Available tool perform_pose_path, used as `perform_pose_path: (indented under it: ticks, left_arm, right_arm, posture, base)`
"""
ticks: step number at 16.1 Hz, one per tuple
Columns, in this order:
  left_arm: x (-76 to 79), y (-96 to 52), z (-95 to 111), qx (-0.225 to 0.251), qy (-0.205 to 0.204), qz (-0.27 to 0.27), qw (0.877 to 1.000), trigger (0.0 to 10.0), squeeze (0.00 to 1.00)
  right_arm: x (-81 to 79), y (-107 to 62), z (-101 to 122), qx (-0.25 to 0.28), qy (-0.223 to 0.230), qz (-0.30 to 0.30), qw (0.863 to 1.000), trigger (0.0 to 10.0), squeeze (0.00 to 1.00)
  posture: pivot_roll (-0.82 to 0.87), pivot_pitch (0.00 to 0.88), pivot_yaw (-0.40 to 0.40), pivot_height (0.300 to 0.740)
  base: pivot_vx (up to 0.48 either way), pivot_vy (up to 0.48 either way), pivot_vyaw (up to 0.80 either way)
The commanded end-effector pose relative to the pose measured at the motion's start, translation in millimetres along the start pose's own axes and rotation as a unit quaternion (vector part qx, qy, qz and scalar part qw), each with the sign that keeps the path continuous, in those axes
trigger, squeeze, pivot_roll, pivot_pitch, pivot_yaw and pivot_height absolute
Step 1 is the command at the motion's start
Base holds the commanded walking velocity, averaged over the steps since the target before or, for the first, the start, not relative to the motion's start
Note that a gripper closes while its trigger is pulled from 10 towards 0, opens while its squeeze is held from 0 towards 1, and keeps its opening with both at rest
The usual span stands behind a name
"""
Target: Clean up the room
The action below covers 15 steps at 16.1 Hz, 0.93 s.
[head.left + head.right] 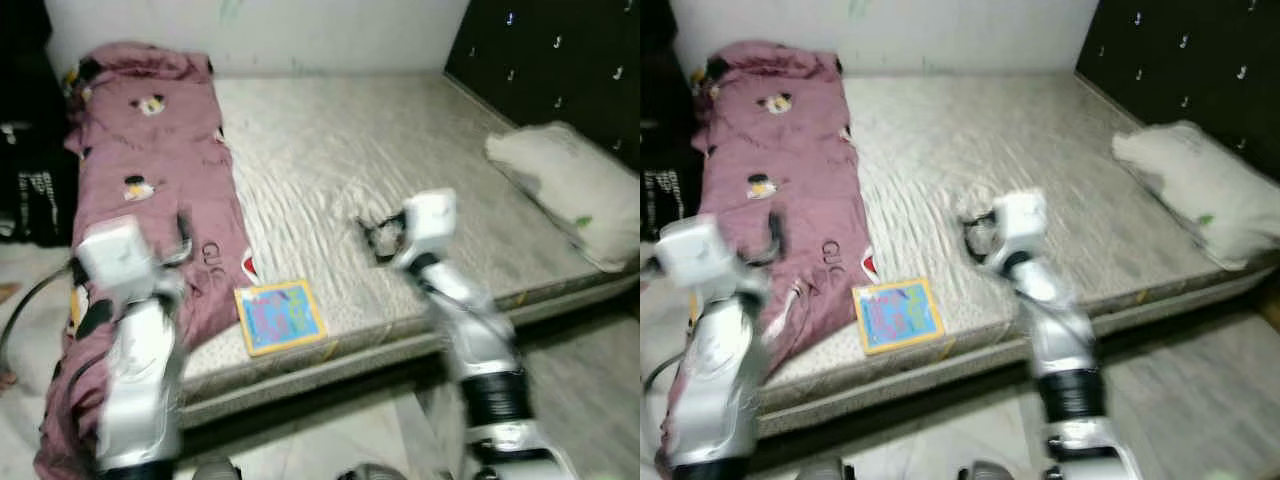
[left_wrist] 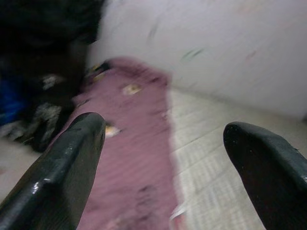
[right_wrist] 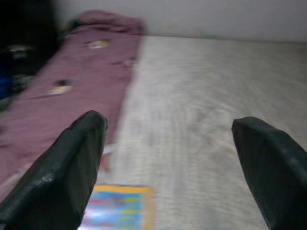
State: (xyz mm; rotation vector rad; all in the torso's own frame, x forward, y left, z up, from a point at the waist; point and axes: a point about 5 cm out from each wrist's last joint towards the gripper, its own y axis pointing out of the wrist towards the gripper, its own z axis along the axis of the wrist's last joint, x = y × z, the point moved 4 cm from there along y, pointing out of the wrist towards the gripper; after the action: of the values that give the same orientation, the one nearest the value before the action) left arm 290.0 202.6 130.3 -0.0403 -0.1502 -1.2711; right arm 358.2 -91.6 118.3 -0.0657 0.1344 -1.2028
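A grey mattress (image 1: 330, 140) lies before me. A maroon blanket (image 1: 150, 150) with cartoon prints runs down its left side and hangs over the front edge. Near the front edge, just right of the blanket, lies a colourful book (image 1: 280, 316), flat on the mattress. My left gripper (image 1: 182, 240) is raised over the blanket, open and holding nothing; its fingers (image 2: 62, 177) stand wide apart. My right gripper (image 1: 375, 236) hovers over the middle of the mattress, open and bare, with the book (image 3: 117, 208) below and to its left.
A pale pillow (image 1: 570, 190) rests at the mattress's right end against a dark studded panel (image 1: 560, 60). Black bags (image 1: 30, 190) stand on the floor left of the bed. A white wall (image 1: 330, 30) runs behind. Light floor (image 1: 330, 440) lies between me and the bed.
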Motion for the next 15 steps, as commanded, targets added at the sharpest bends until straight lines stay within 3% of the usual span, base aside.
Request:
perform_pose_path:
  ticks: [1,15]
  left_arm:
    - [8.1,-1.4,1.6,0.0,-0.012,-0.016,1.0,10.0,0.0]
    - [8.1,-1.4,1.6,0.0,-0.012,-0.016,1.0,10.0,0.0]
  right_arm:
    - [11.0,-4.3,0.8,-0.002,-0.006,-0.017,1.0,10.0,0.0]
    - [11.0,-4.3,0.8,-0.002,-0.006,-0.017,1.0,10.0,0.0]
  posture:
    - [-0.05,0.0,-0.074,0.74]
    - [-0.05,0.0,-0.074,0.74]
  base:
    - [0.0,0.0,0.0]
    - [0.0,0.0,0.0]
